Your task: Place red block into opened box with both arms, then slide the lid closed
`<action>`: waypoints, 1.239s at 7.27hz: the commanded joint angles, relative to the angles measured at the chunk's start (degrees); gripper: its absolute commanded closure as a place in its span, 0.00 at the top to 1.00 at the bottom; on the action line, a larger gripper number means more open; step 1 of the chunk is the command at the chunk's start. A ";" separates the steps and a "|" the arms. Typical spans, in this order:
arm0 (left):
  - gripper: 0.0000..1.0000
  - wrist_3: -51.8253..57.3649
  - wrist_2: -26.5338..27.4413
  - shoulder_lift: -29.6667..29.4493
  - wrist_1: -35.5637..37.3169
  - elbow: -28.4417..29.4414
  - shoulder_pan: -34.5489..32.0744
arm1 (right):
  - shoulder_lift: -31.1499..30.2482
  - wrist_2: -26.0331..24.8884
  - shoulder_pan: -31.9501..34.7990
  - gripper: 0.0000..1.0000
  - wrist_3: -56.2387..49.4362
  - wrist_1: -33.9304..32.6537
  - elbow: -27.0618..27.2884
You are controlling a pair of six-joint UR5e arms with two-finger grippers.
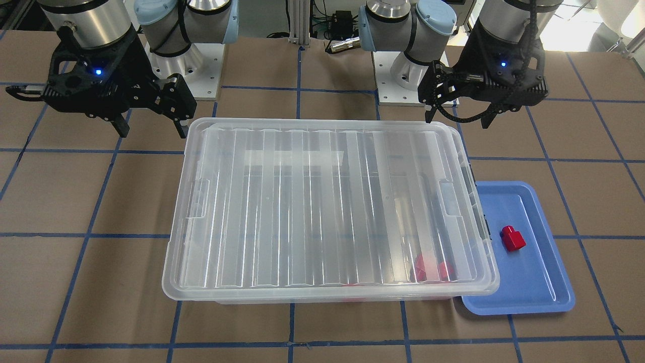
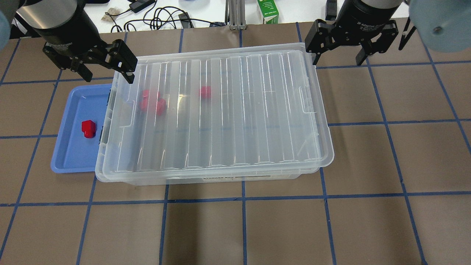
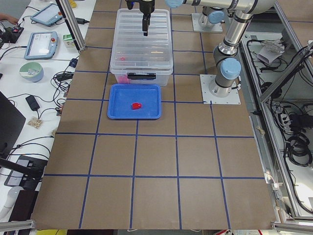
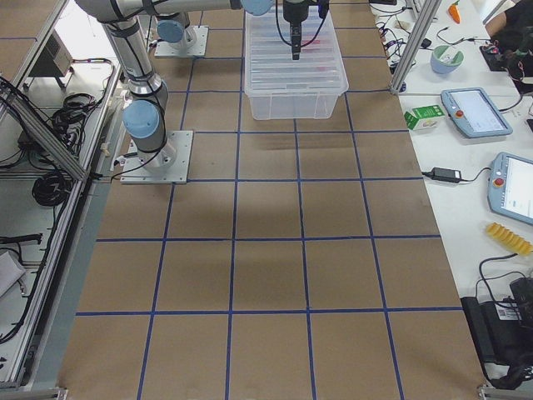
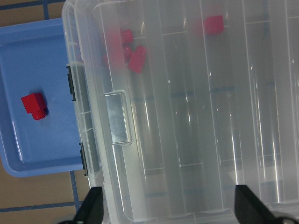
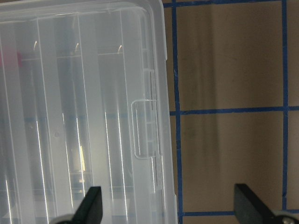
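A clear plastic box with its ribbed lid (image 2: 220, 117) (image 1: 322, 201) stands mid-table. The lid covers nearly all of it; a narrow strip of rim with black latches shows on the tray side. Through the lid I see red blocks (image 2: 152, 105) (image 5: 135, 56) inside. One more red block (image 2: 88, 129) (image 1: 513, 239) (image 5: 34, 106) lies on the blue tray (image 2: 73, 158) (image 1: 534, 287). My left gripper (image 2: 108, 78) (image 1: 457, 121) hovers open over the box's far corner beside the tray, holding nothing. My right gripper (image 2: 339, 59) (image 1: 152, 132) is open and empty at the opposite far corner.
The tray butts against the box's end on my left. Brown table with blue tape lines surrounds them. Arm bases (image 1: 186, 75) stand behind the box. Cables and a green carton (image 2: 268, 11) lie past the far edge.
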 commanded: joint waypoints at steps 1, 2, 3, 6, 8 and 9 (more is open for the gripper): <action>1.00 0.35 0.54 0.14 0.07 -0.06 1.14 | 5.58 -0.18 -0.43 1.00 -1.98 -6.48 2.92; 1.00 0.62 -0.85 -0.73 0.42 1.24 4.80 | 9.02 -0.19 -0.43 1.00 -1.74 -9.23 3.46; 1.00 0.88 -1.38 -1.00 0.51 0.39 9.62 | 11.14 -0.02 -0.34 1.00 -1.82 -9.78 4.33; 1.00 3.76 -0.86 -7.47 2.51 -0.41 22.38 | 12.66 -2.89 -0.51 1.00 -2.17 -11.28 6.62; 1.00 4.93 -1.21 -14.94 10.14 -2.16 26.10 | 12.66 -7.29 -0.78 1.00 -3.05 -15.05 7.07; 1.00 5.10 -1.04 -17.15 15.57 -4.52 26.72 | 12.66 -8.62 -0.95 1.00 -3.23 -15.06 7.15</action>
